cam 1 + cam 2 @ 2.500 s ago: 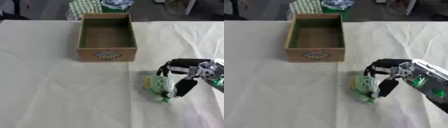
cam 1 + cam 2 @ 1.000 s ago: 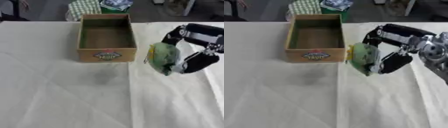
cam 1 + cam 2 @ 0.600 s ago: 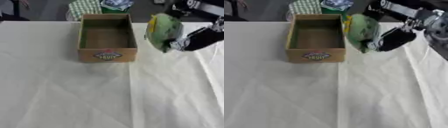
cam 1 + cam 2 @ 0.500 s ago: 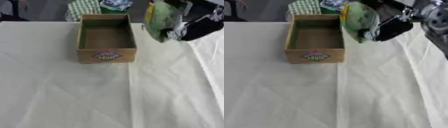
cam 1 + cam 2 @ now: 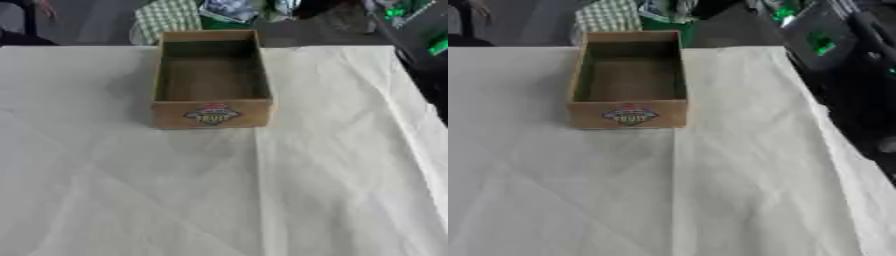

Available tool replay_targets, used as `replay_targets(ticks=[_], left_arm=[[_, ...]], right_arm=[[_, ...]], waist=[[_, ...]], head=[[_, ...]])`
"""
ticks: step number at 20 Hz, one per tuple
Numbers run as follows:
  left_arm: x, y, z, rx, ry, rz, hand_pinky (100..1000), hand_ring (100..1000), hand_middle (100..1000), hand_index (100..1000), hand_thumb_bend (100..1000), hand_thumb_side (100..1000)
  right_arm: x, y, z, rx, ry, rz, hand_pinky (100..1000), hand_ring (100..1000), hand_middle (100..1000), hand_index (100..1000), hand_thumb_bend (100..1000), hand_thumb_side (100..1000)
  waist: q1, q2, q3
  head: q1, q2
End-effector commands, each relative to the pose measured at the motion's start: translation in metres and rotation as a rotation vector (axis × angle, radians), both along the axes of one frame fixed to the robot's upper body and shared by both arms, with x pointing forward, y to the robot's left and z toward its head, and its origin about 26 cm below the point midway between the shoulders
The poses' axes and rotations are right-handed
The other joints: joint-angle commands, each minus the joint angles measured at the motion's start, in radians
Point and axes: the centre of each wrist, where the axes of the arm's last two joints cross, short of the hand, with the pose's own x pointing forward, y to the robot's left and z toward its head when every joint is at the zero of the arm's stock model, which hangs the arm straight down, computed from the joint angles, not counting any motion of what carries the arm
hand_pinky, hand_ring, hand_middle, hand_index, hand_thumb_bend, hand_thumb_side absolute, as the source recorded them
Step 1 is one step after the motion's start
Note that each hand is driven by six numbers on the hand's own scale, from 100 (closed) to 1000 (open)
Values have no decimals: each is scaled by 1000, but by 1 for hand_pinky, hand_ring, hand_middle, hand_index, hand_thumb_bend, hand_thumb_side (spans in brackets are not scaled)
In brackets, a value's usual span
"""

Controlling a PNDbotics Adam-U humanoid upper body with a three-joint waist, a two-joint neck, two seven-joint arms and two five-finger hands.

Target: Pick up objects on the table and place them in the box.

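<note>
Open wooden box [image 5: 211,80] on white cloth [image 5: 131,190], right arm [image 5: 842,55] at edge, hand partly hidden, grip untellable

We saw the right hand close on a green object on the cloth, lift it, and carry it up toward the far right of the wooden box [image 5: 211,79]. The hand then rose to the top edge of both views. The dark right arm [image 5: 852,75], bearing green marks, remained at the upper right.
</note>
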Motion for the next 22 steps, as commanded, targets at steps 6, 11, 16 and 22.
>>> replay_targets(ticks=[6, 11, 16, 22], left_arm=[[0, -4, 6, 21, -26, -36, 813, 607, 581, 795, 158, 620], [1, -6, 7, 15, -31, -49, 816, 607, 581, 795, 158, 617], [1, -6, 7, 11, -34, -50, 818, 606, 581, 795, 157, 615], [1, -6, 7, 8, -35, -49, 818, 606, 581, 795, 156, 615]], right_arm=[[52, 9, -17, 6, -38, -106, 787, 604, 418, 595, 100, 100], [71, 12, -39, 0, -10, -131, 785, 609, 432, 607, 100, 100], [80, 10, -62, -56, 41, -129, 784, 625, 453, 627, 100, 100], [87, 7, -82, -119, 144, -115, 799, 694, 536, 740, 100, 114]], waist=[[3, 3, 32], [0, 17, 40], [-4, 23, 44], [-6, 22, 49]], head=[[-33, -2], [-45, -11], [-52, -22], [-57, -31]])
